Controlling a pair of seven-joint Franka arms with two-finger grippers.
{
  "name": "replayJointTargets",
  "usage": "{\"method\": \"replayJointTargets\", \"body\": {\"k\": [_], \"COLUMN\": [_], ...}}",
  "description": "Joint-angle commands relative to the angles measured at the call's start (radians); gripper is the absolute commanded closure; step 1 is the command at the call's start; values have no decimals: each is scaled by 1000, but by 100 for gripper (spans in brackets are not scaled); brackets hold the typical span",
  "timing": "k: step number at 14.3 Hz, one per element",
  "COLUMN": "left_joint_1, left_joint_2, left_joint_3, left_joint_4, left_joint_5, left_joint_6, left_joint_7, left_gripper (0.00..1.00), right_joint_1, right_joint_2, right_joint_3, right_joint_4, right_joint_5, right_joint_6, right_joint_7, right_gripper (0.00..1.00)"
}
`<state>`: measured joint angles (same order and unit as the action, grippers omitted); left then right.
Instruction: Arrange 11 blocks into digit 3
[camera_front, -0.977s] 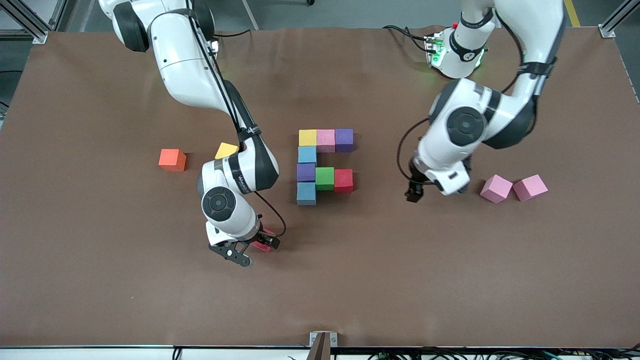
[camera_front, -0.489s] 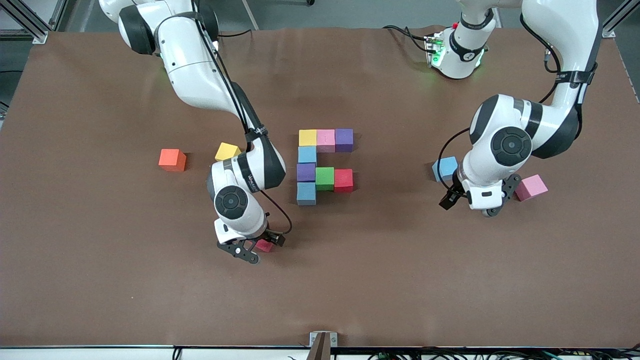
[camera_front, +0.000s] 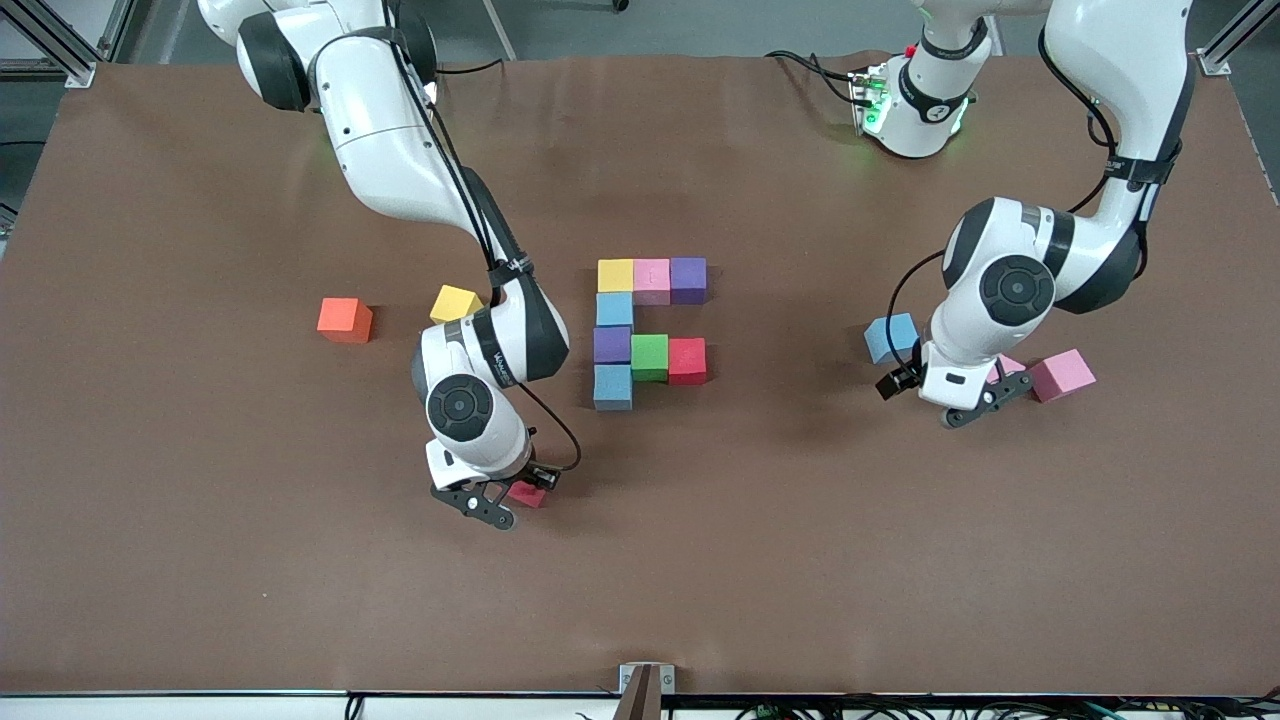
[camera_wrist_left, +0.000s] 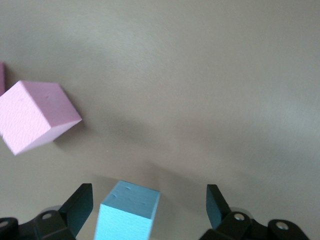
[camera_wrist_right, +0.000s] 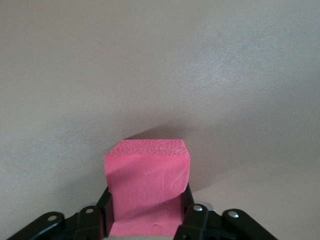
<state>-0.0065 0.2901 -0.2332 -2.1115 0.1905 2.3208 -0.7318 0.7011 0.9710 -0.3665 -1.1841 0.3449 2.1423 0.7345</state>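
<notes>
Eight blocks lie joined mid-table: a row of yellow (camera_front: 616, 275), pink (camera_front: 651, 280) and purple (camera_front: 688, 279), a column of blue (camera_front: 614, 309), purple (camera_front: 612, 344) and blue (camera_front: 613, 387), with green (camera_front: 649, 357) and red (camera_front: 687, 361) beside it. My right gripper (camera_front: 528, 484) (camera_wrist_right: 145, 215) is shut on a red block (camera_front: 527, 495) (camera_wrist_right: 147, 192), low at the table and nearer the front camera than the group. My left gripper (camera_front: 895, 382) (camera_wrist_left: 148, 197) is open, with a loose blue block (camera_front: 891, 338) (camera_wrist_left: 127, 215) on the table below its fingers, untouched.
Two pink blocks lie toward the left arm's end: one in plain sight (camera_front: 1062, 375) (camera_wrist_left: 35, 115), one half hidden under the left wrist (camera_front: 1005, 368). An orange cube (camera_front: 344, 320) and a second yellow cube (camera_front: 455, 302) sit toward the right arm's end.
The right gripper's fingers have closed onto the red block. The left arm swung away from the joined blocks toward the pink blocks, uncovering the loose blue block and covering part of one pink block.
</notes>
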Motion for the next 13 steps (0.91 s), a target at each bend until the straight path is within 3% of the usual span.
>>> {"method": "replayJointTargets", "body": {"k": [1,3,6,13], "left_joint_1": [40,42,42,72], "left_joint_2": [-65,-65,-60,-60], "left_joint_3": [-21,-40,-40,-38], "left_joint_4": [-119,-174,-240,-266], "left_joint_5": [18,18,18,20], "left_joint_6": [77,168,252,262], "left_joint_7": [142,146,147,201], "left_gripper": [0,0,0,0], "right_joint_1": [14,40,90,141], "right_joint_2": [-15,-21,-17,-11], "right_joint_3": [26,29,26,38], "right_joint_4": [4,6,29,40], "right_joint_5": [-17,-17,-29,-29], "right_joint_6": [4,7,5,-8], "right_joint_7": [-59,-218,-240,-239], "right_gripper": [97,97,97,97]}}
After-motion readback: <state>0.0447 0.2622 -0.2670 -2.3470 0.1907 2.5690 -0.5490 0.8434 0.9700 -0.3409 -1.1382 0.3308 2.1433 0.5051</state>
